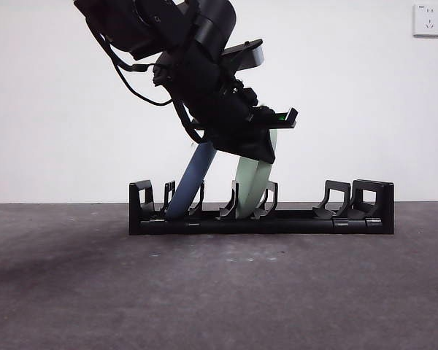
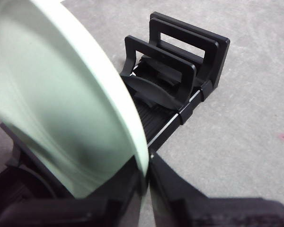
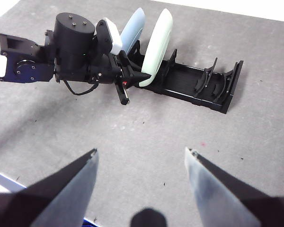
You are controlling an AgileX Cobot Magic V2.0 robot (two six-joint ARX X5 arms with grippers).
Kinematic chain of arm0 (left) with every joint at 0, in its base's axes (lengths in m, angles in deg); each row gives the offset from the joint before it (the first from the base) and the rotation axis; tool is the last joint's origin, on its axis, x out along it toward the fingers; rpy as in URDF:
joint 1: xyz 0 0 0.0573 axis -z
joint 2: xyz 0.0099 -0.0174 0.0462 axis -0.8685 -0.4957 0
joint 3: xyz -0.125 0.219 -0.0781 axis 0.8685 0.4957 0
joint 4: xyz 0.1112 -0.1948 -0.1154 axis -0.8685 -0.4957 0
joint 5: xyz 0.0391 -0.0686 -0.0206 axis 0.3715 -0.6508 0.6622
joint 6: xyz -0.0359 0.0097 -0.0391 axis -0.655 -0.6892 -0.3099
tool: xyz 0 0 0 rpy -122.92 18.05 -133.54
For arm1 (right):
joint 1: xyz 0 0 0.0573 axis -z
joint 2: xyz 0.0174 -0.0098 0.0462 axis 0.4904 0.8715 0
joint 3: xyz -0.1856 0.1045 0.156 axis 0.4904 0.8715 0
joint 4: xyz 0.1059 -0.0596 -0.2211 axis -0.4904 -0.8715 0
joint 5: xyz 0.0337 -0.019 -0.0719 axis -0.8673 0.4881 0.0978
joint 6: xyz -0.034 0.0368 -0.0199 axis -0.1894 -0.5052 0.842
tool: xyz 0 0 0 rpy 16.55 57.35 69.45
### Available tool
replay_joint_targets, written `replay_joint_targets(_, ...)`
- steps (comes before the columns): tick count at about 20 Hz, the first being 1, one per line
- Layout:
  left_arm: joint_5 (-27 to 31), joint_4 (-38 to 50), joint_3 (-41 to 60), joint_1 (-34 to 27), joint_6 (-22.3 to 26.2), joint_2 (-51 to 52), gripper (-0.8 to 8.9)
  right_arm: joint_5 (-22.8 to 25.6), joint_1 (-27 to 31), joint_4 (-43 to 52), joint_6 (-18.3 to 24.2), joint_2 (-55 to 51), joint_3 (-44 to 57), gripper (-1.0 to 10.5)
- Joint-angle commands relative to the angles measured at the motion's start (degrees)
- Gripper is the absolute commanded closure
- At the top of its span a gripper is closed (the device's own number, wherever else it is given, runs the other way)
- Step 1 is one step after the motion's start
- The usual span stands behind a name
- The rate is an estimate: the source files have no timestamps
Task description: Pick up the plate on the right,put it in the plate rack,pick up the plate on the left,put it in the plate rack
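**A:** Left gripper (image 2: 144, 189) is clamped on the rim of the green plate (image 2: 61, 94), one jaw on each face. In the front view it comes down from the top left, big and dark, and the plate (image 1: 254, 182) hangs below it with its lower edge down in the rack (image 1: 261, 219), between two dividers near the middle, leaning a bit.

**B:** And the other plate?

**A:** Blue plate (image 1: 193, 179) is already sitting in the rack, one slot over toward the left end, tilted the same way. From the right wrist cam you can see both side by side, blue (image 3: 132, 30) and green (image 3: 158, 42), close but not touching as far as I can tell.

**B:** What's the right arm doing?

**A:** Right gripper (image 3: 141, 163) hangs high over the bare grey table (image 3: 132, 132), well apart from the rack (image 3: 203, 85), jaws spread wide, nothing between them.

**B:** Rest of the rack?

**A:** Slots toward the right end are free. White wall behind, with a socket (image 1: 428, 20) up in the corner.
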Motion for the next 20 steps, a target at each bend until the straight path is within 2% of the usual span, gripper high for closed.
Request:
replay_joint_targets(1,-0.87,-0.61,0.15,0.28,0.22,-0.98,6.65,-0.22,-0.17,-1.31,-0.42,-0.04,0.28,6.3)
replay_joint_targets(8,-2.32,-0.81,0.15,1.16,-1.44,-0.72,6.54,-0.22,-0.17,-1.31,-0.42,-0.07,0.28,6.3)
replay_joint_targets(13,-2.32,-3.52,0.15,1.90,-1.73,3.45,6.51,-0.22,-0.17,-1.31,-0.39,-0.07,0.28,6.3)
replay_joint_targets(16,-2.29,-7.39,0.15,1.99,-1.73,8.44,6.51,-0.22,-0.17,-1.31,-0.20,-0.04,0.28,6.3)
replay_joint_targets(20,-2.32,-19.39,0.15,2.16,-2.34,17.66,6.51,-0.22,-0.17,-1.31,0.09,-0.04,0.28,6.3)
